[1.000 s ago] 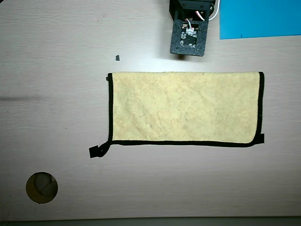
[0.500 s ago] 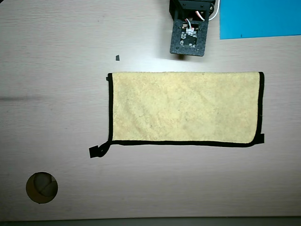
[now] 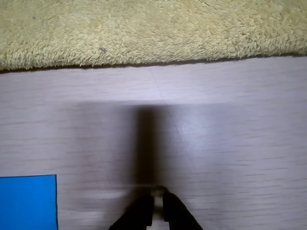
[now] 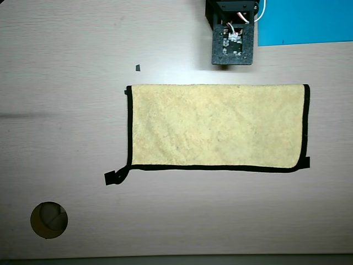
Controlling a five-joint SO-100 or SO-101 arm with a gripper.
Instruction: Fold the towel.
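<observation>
Pale wood table (image 4: 66,83) carries the towel (image 4: 218,126) flat, end effector (image 3: 154,203) nearly pressed together, empty, just beside its edge.

**Layout: towel mid-table, arm above its top edge**

Overhead view: towel (image 4: 217,126) lies flat on the table (image 4: 66,83), centre-right. Arm (image 4: 234,33) sits just above the towel's top edge, apart from it. Sheet (image 4: 306,21) lies top right, beside the arm. Small tape square (image 4: 138,68) up-left of the towel; another tape piece (image 4: 114,177) at its lower-left corner. Round hole (image 4: 49,220) far lower left. Wrist view: gripper (image 3: 154,203) at bottom, towel (image 3: 153,28) across the top, bare table between them.
</observation>
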